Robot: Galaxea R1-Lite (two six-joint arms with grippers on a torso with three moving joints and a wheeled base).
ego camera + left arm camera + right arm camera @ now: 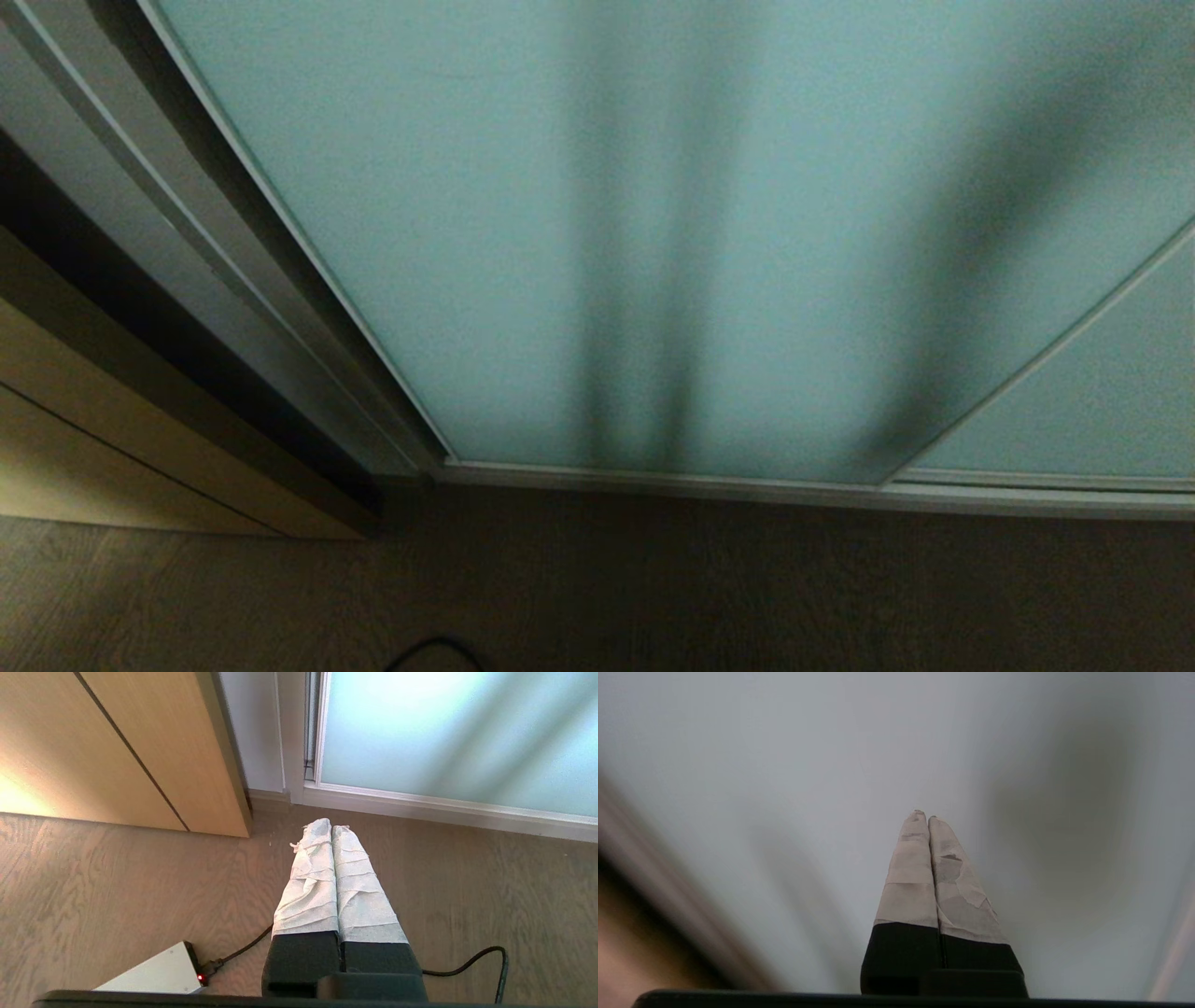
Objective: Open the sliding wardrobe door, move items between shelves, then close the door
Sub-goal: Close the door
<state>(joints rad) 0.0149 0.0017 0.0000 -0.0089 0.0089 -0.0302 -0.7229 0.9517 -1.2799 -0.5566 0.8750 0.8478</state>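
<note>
The sliding wardrobe door stands closed before the robot, reaching down to the floor. The right gripper is near the glass, fingers pressed together, empty. The left gripper hangs over the floor, also closed, empty.

Head view is dim and slightly soft: broad dark shadow bands run down the sliding wardrobe door, the floor below is murky, and straight frame lines bow toward the edges from wide-angle distortion. Left wrist view is bright and sharp, with a warm glare patch on the beige wooden panel and soft diagonal shadows across the frosted glass. Right wrist view is heavily motion-blurred, background smeared into grey with streaks at one side and a dark blob shadow on the glass; only the right pincer stays crisp.
</note>
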